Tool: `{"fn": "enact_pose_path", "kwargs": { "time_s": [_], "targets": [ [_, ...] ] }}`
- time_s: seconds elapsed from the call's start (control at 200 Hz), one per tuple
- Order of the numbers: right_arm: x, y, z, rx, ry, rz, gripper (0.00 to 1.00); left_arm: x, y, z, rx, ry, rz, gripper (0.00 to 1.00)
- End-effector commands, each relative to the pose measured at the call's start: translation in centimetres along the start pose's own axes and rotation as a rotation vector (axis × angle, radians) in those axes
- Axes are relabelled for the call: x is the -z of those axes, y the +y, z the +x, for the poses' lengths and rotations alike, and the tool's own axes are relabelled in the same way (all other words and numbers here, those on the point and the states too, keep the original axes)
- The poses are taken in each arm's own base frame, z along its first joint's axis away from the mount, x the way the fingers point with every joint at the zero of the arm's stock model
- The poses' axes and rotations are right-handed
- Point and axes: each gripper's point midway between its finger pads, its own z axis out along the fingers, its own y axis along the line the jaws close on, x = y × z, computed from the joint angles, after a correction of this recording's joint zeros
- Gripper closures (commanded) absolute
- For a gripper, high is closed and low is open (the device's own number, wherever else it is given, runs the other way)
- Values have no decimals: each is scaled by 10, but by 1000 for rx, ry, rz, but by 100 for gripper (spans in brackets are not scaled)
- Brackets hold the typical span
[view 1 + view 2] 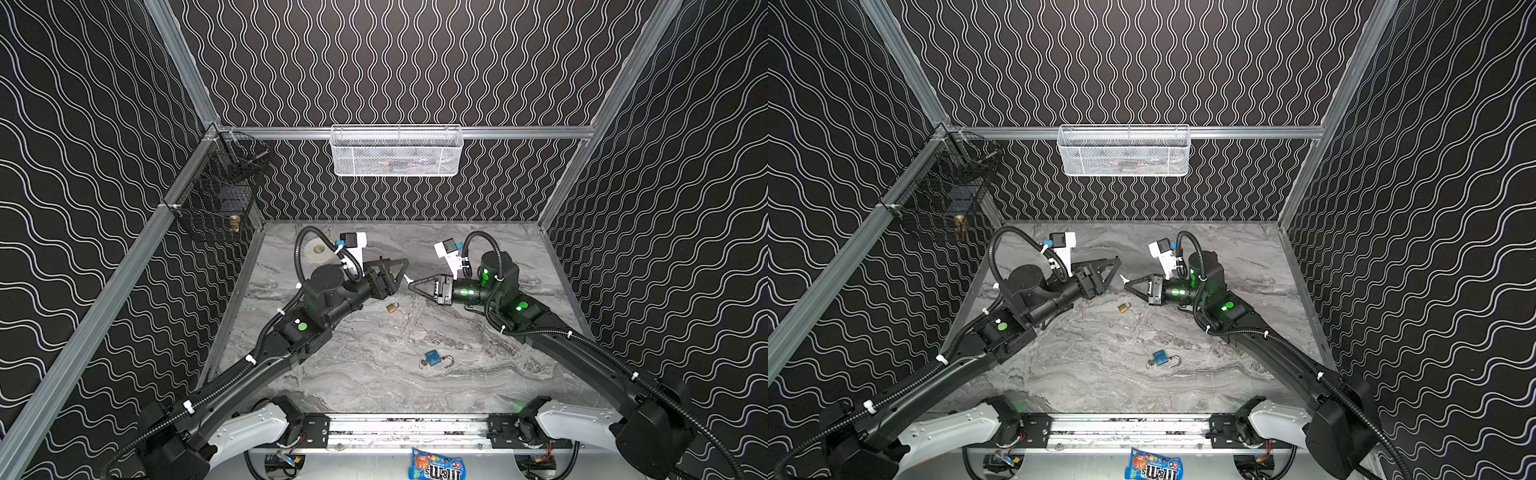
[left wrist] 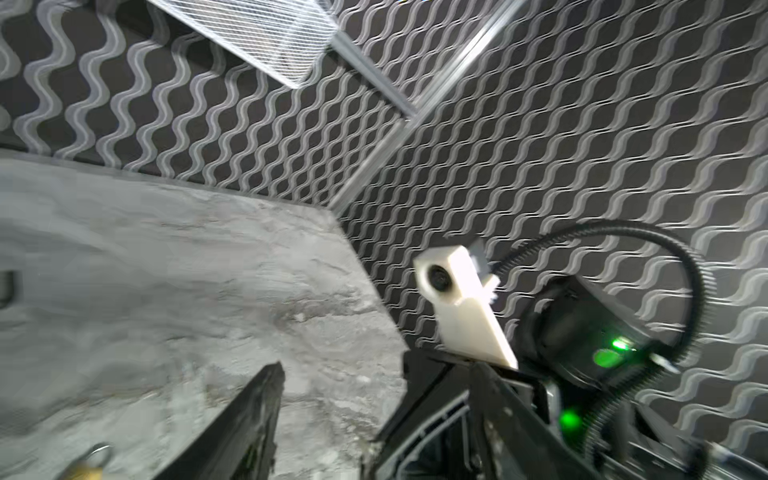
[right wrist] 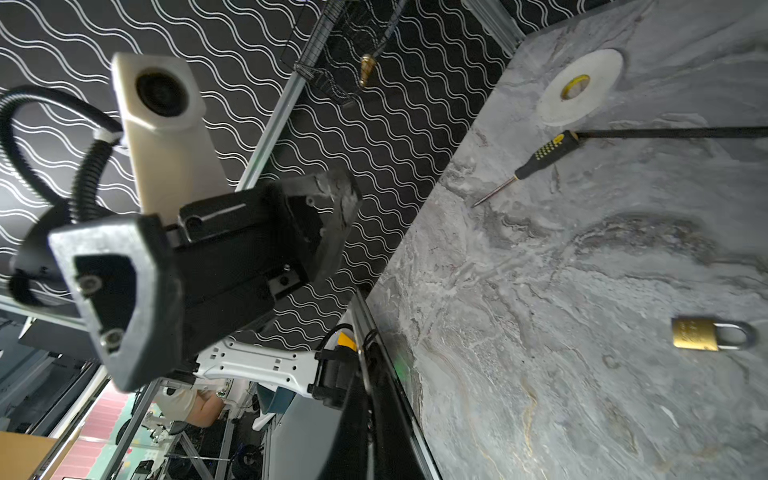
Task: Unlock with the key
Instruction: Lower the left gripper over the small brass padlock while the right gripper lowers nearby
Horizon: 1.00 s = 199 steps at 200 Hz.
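left gripper (image 1: 401, 272) hangs released over the table (image 1: 478, 374), jaws apart with nothing between them. right gripper (image 1: 413, 282) faces it, clenched. a pale sliver (image 1: 408, 278) shows at its tips, and whether that is the key i cannot tell. the brass padlock (image 1: 392, 307) lies flat on the marble near both grippers, shackle closed, touched by neither.

the risk as i judge it: the lock is loose, so a key pushed at it would skid it away unless the left jaws pin the body first. a thin key could also twist in the grip.

count: two padlocks, the brass one and a blue padlock (image 1: 434, 358) with its shackle swung open; one screwdriver (image 3: 536, 160); one tape roll (image 3: 579, 85); two baskets on the walls, a white basket (image 1: 397, 151) and a black basket (image 1: 216, 199).
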Motion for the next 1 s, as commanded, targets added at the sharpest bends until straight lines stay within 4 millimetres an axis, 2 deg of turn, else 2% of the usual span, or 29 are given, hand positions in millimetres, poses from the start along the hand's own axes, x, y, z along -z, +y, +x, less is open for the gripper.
{"fn": "enact_pose_path", "kwargs": {
  "time_s": [0.0,0.155,0.3,0.405,0.601,0.776,0.991],
  "targets": [
    [7,-28,15,-20,22,106,100,0,45,24,-95,127,-233,24],
    [14,-67,41,-54,60,234,100,-7,83,49,-167,286,-420,22],
    [16,-93,64,-97,88,289,100,-21,118,81,-240,451,-542,20],
    [16,-103,76,-123,113,292,100,-31,140,99,-283,533,-607,20],
    [19,-121,87,-157,111,338,100,-52,166,125,-336,622,-634,19],
    [31,-143,87,-195,81,446,100,-71,185,151,-329,741,-645,17],
    [37,-144,86,-192,73,448,100,-87,208,178,-309,829,-674,14]
  ]
}}
